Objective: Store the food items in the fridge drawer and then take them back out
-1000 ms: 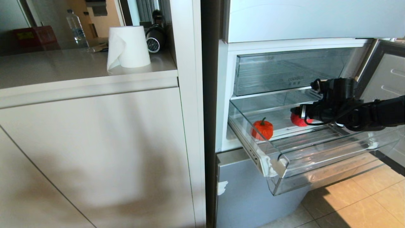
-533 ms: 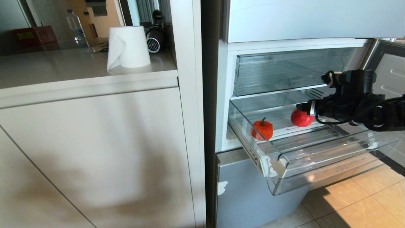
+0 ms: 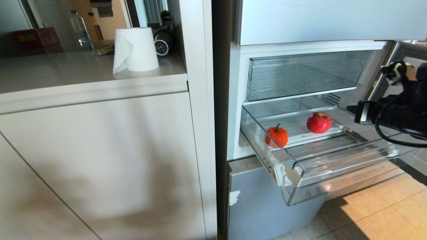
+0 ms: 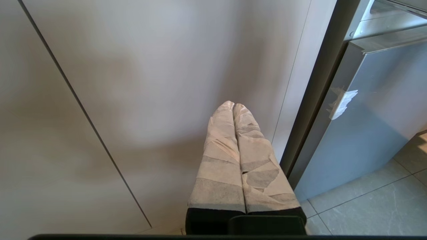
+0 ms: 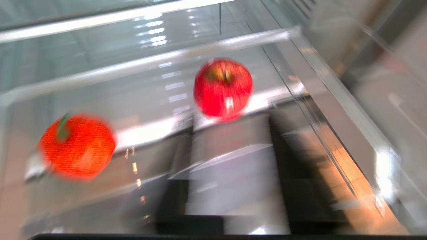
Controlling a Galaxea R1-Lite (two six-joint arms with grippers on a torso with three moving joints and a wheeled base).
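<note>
Food items [image 3: 319, 122] in fridge drawer [image 3: 333, 173], right tool [image 3: 354, 110] apart, empty, opening unclear

The clear fridge drawer [image 3: 333, 173] stands pulled open at right of centre, white tape on its front corner. Inside sit two toys, well apart — an orange pepper [image 3: 276, 136] with green stem, left, and a red apple [image 3: 319, 122], further back.

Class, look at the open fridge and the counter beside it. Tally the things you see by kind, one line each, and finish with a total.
Red apple: 1
Orange pepper-like toy with green stem: 1
Clear plastic fridge drawers: 2
Paper towel roll: 1
Water bottle: 1
Total: 6
</note>
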